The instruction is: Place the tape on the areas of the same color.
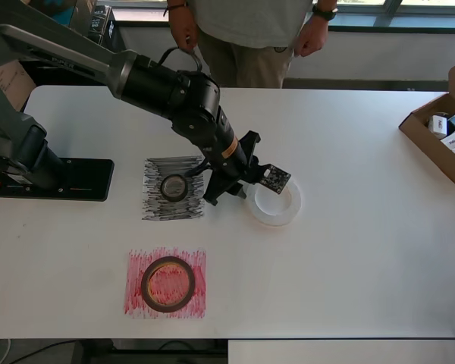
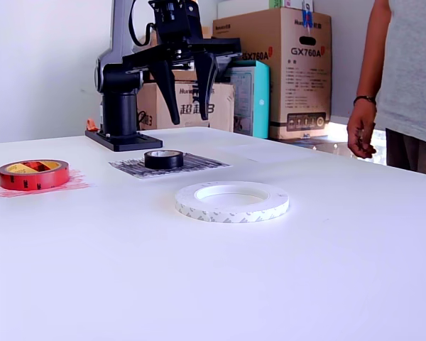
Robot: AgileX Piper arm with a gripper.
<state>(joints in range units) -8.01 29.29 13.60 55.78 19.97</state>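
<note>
White tape roll (image 2: 232,201) lies on the table, below the spread, empty jaws.

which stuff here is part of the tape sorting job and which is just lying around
Job:
black tape on the black patch
red tape on the red patch
white tape on bare table
gripper, open

Lying about:
open cardboard box at the overhead view's right edge
stacked boxes behind the arm
</note>
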